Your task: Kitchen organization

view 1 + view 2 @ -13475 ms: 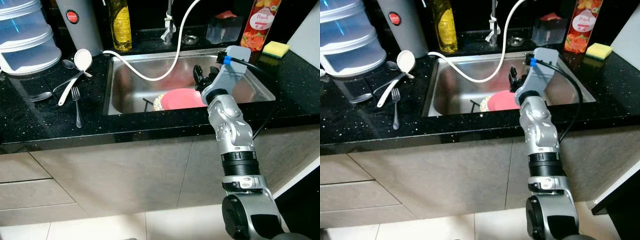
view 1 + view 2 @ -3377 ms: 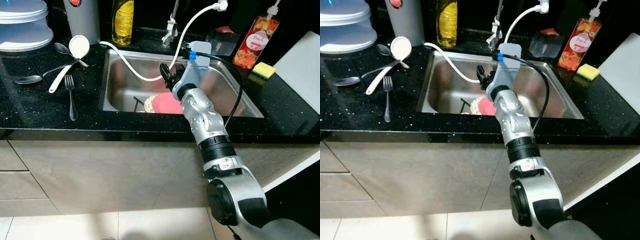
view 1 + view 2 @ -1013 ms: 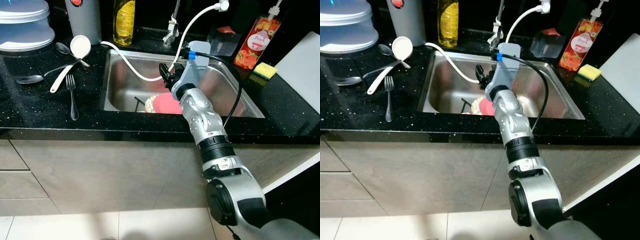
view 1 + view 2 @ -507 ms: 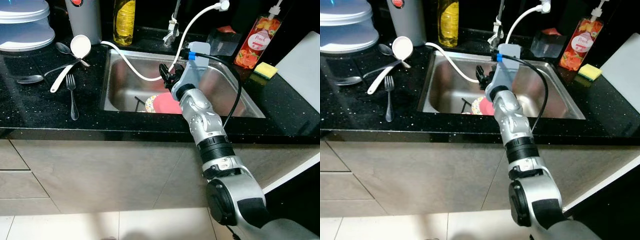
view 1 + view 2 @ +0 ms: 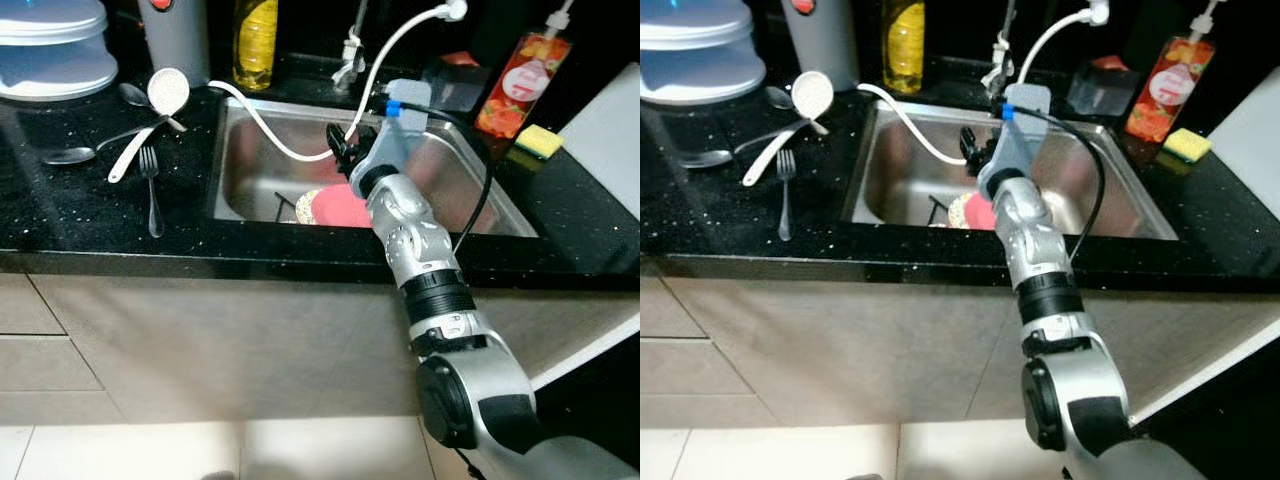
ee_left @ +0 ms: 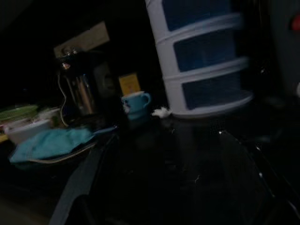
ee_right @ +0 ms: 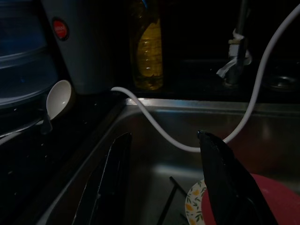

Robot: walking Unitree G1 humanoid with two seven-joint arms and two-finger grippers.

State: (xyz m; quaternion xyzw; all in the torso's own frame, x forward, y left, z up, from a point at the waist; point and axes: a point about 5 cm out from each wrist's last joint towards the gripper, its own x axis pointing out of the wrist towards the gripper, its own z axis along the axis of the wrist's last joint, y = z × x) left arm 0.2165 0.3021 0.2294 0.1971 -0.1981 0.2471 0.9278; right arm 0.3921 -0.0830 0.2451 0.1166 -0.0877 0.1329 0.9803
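The organizing looks hardly begun: the pink plate lies in the sink on a flowered dish, and the fork lies on the counter. The right tool hovers above the sink, fingers wide apart, holding nothing.

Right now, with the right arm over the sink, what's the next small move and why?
Probably, while the left arm moves, hold the right claw still over the sink. Its fingers are open and empty above the basin, the white hose runs between them, and the plate lies just below and ahead. Keep clear of the hose.
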